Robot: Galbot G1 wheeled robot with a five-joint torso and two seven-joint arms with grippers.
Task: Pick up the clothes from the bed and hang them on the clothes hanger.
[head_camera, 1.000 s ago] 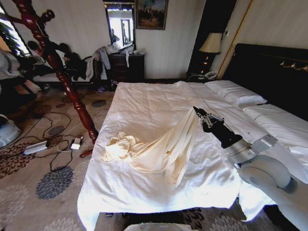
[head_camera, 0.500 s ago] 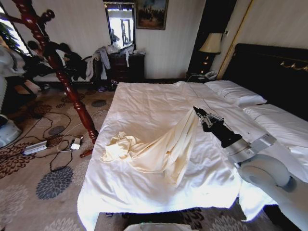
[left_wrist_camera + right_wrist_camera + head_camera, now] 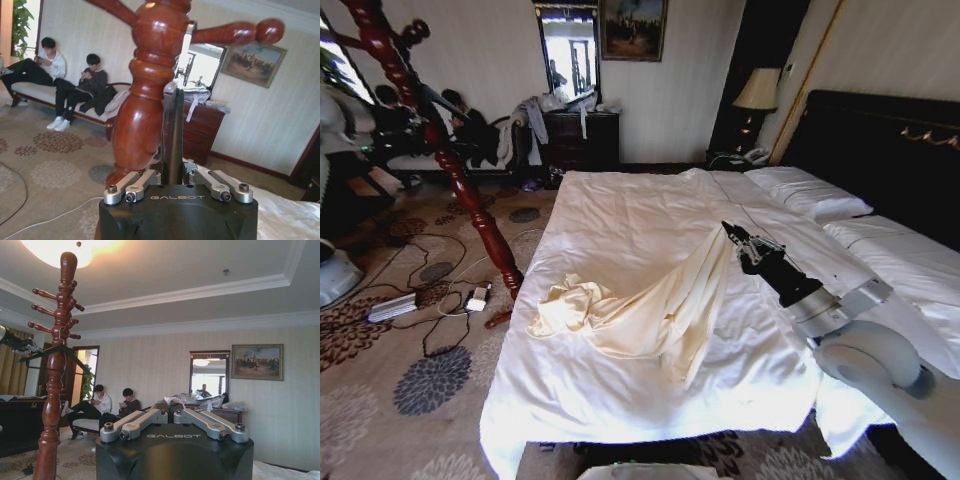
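Bed [image 3: 620, 215], landmark: white duvet. Clothes [image 3: 650, 305]: cream garment, one end bunched near bed's left edge, other end lifted. Right gripper [image 3: 733, 234]: above bed centre, fingers pinched on the clothes. Left gripper [image 3: 172, 145]: at wooden coat stand [image 3: 142, 100], fingers closed on clothes hanger [image 3: 52, 351].

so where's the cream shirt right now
In the head view the clothes lie on the near part of the bed, one end lifted by the right gripper, the bunched end toward the coat stand.

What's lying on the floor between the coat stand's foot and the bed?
Head view: bare patterned carpet between the coat stand and the bed; cables lie on the stand's far side.
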